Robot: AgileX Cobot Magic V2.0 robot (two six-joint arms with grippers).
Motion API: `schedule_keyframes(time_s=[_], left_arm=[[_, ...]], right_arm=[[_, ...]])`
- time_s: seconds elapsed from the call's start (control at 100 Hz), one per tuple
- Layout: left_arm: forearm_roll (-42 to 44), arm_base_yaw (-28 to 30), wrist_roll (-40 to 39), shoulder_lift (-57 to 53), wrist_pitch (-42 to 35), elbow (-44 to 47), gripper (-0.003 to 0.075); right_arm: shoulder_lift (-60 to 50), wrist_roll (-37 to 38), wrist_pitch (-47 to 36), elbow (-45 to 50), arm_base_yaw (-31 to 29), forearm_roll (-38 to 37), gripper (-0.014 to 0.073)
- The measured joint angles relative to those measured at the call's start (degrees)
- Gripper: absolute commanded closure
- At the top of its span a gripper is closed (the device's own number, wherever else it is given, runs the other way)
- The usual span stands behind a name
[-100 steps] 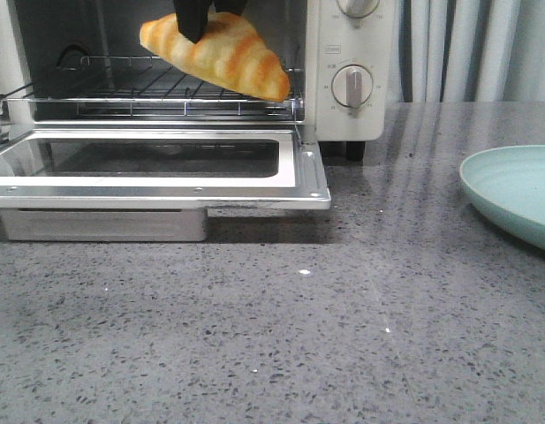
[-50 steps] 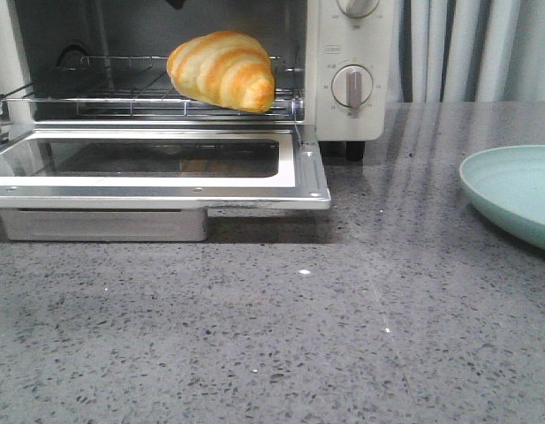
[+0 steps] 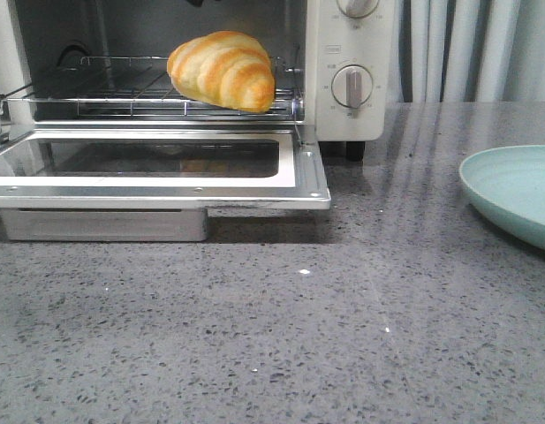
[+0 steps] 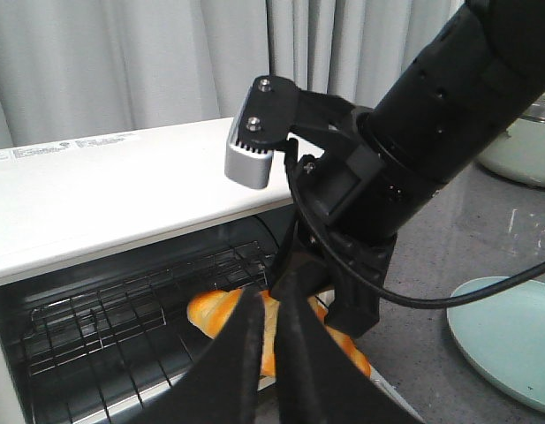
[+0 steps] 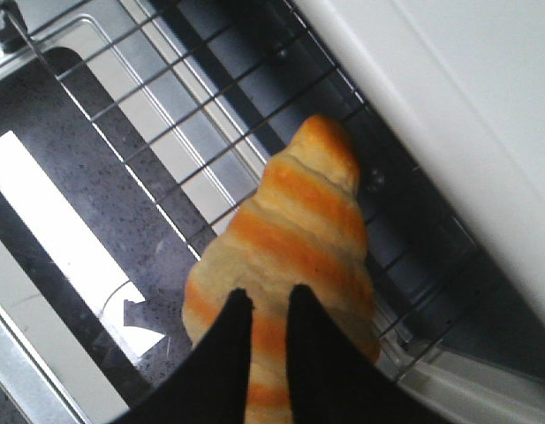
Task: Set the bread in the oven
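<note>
The bread (image 3: 223,71) lies on the wire rack (image 3: 104,88) at the right of the open cream-white oven (image 3: 351,44), with one end over the rack's front edge. It also shows in the left wrist view (image 4: 215,311) and in the right wrist view (image 5: 298,230). My right gripper (image 5: 269,296) hangs just above the bread with its fingers a little apart, holding nothing. The front view shows neither gripper clearly. My left gripper (image 4: 268,305) is a little open and empty, up in front of the oven behind my right arm (image 4: 413,150).
The oven door (image 3: 157,177) lies folded down flat over the grey counter. Two round dials (image 3: 352,86) sit on the oven's right panel. A pale green plate (image 3: 519,190) stands on the counter at the right. Curtains hang behind.
Earlier my right gripper held the bread above the rack. It has let go and risen almost out of the front view. The bread now rests on the rack.
</note>
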Motion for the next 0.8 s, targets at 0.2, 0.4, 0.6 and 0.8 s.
schedule_keyframes(time_s=[0.2,0.4,0.6,0.8], left_arm=[[0.86,0.0,0.0,-0.39,-0.71,0.0,0.074],[2.32,0.0,0.0,-2.84,-3.44,-0.03,0.074],[4.92,1.27,0.0,-3.53,-3.9,-0.14,0.074],[5.57,6.66,0.0,-5.21,-4.04,-0.01,0.074]], right_arm=[[-1.28,0.0,0.14,-3.21,0.0,0.68,0.0666],[-5.61,0.95,0.49,-3.44,0.0,-2.12,0.0665],[-9.97,1.91,0.71,-3.65,0.0,-5.92,0.0665],[-14.15,3.49,0.82,-3.65,0.0,-10.11,0.0666]])
